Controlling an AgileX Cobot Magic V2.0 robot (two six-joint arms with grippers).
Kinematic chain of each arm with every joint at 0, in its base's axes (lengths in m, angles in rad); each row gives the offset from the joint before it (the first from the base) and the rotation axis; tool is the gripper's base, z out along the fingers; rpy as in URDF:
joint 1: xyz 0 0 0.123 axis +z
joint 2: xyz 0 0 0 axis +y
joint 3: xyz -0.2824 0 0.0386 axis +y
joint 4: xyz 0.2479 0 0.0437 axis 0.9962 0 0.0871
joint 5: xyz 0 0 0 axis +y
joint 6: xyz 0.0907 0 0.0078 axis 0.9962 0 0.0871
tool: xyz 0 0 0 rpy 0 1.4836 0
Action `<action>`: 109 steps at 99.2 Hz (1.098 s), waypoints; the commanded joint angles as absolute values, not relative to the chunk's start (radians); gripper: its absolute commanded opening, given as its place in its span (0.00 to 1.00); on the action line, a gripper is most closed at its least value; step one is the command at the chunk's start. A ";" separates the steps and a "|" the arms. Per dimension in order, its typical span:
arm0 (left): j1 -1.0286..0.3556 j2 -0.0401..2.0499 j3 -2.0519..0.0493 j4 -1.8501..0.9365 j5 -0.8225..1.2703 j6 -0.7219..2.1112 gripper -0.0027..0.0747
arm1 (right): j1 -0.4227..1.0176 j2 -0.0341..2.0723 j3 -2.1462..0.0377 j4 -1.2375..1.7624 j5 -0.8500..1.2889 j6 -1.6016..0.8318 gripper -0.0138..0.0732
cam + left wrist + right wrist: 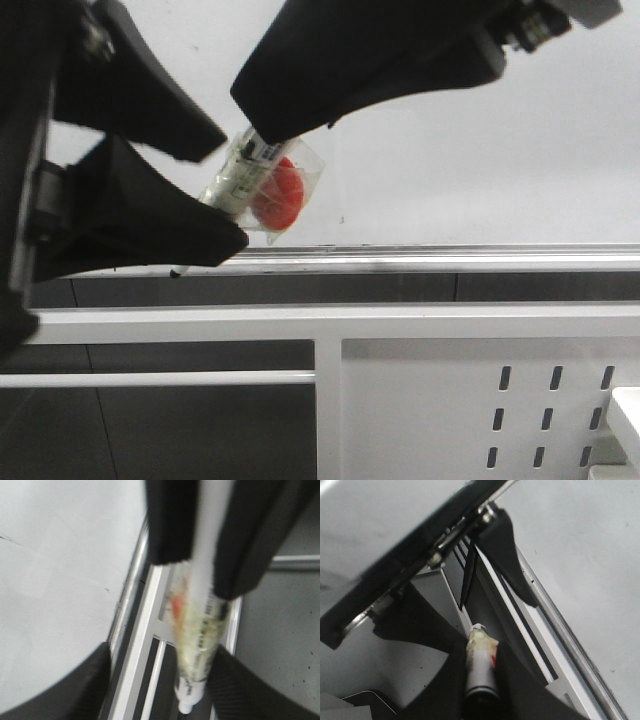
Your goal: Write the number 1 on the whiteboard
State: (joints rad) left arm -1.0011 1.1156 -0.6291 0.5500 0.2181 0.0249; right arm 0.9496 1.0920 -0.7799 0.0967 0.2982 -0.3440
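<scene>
The whiteboard fills the back, with its silver rail along the lower edge. My right gripper comes in from the upper right, shut on a white marker wrapped in clear tape with a red patch. The marker sits between the right fingers, tip pointing down past the rail. My left gripper stands open, its fingers either side of the marker near the tip. No number 1 shows on the board; a short thin dark line runs off the frame's edge, and I cannot tell what it is.
Below the rail runs a white metal frame with a perforated panel and a thin white bar. Dark grey surface lies behind the frame. A tiny speck marks the board.
</scene>
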 commanded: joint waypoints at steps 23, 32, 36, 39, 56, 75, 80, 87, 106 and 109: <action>-1.005 0.901 -0.660 0.390 0.226 0.007 0.67 | 0.937 1.022 -0.804 0.107 0.254 -0.327 0.08; -1.005 0.825 -0.660 0.372 0.232 -0.046 0.67 | 0.908 0.982 -0.795 0.107 0.255 -0.320 0.08; -1.005 0.788 -0.658 0.372 0.243 -0.082 0.65 | 0.897 0.961 -0.781 0.107 0.247 -0.311 0.08; -1.002 0.762 -0.659 0.372 0.256 -0.101 0.61 | 0.885 0.937 -0.771 0.107 0.242 -0.299 0.08; -0.934 0.621 -0.626 0.378 0.320 -0.160 0.07 | 0.859 0.814 -0.683 0.107 0.203 -0.276 0.08; -0.799 0.490 -0.519 0.381 0.233 -0.299 0.01 | 0.843 0.707 -0.615 0.107 0.144 -0.243 0.08; -0.759 0.463 -0.481 0.381 0.173 -0.328 0.01 | 0.825 0.697 -0.610 0.107 0.138 -0.243 0.08; -0.700 0.428 -0.422 0.370 0.061 -0.350 0.01 | 0.789 0.695 -0.610 0.107 0.129 -0.243 0.08; -0.530 0.394 -0.281 0.304 -0.128 -0.403 0.01 | 0.675 0.695 -0.610 0.107 0.080 -0.243 0.08; -0.504 0.394 -0.263 0.272 -0.156 -0.403 0.01 | 0.659 0.699 -0.610 0.107 0.072 -0.243 0.08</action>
State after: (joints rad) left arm -0.5664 0.3901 -0.2809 0.3393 0.0000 -0.3777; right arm 0.7062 0.7016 -0.5824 0.1063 0.1884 -0.2429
